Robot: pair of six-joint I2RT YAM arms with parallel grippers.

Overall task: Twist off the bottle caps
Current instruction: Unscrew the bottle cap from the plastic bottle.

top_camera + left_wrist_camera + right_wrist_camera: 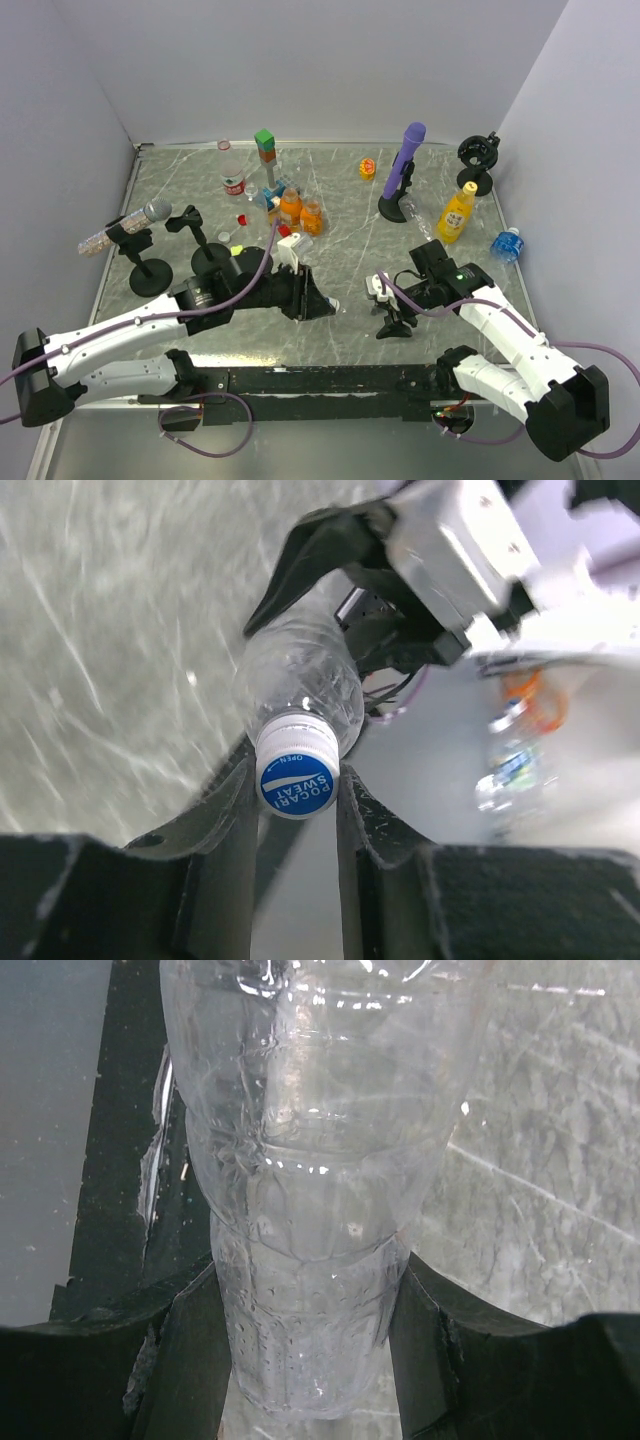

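A clear plastic bottle (300, 685) is tilted between my two grippers, above the table near the front edge. Its blue-and-white cap (297, 780) reads POCARI SWEAT and still sits on the neck. My left gripper (293, 776) is shut on this cap, with a finger pressed against each side. My right gripper (305, 1275) is shut on the bottle's lower body (300, 1300), squeezing its dented wall. From above, the left gripper (322, 300) and right gripper (385, 305) face each other across a short gap.
Behind stand two orange bottles (290, 205), a red-labelled bottle (234, 184), a yellow juice bottle (456, 213) and a lying blue-capped bottle (505, 244). A purple microphone (402, 170), a grey microphone on a stand (130, 225), stacked blocks (265, 146) and a loose red cap (240, 219) are also there.
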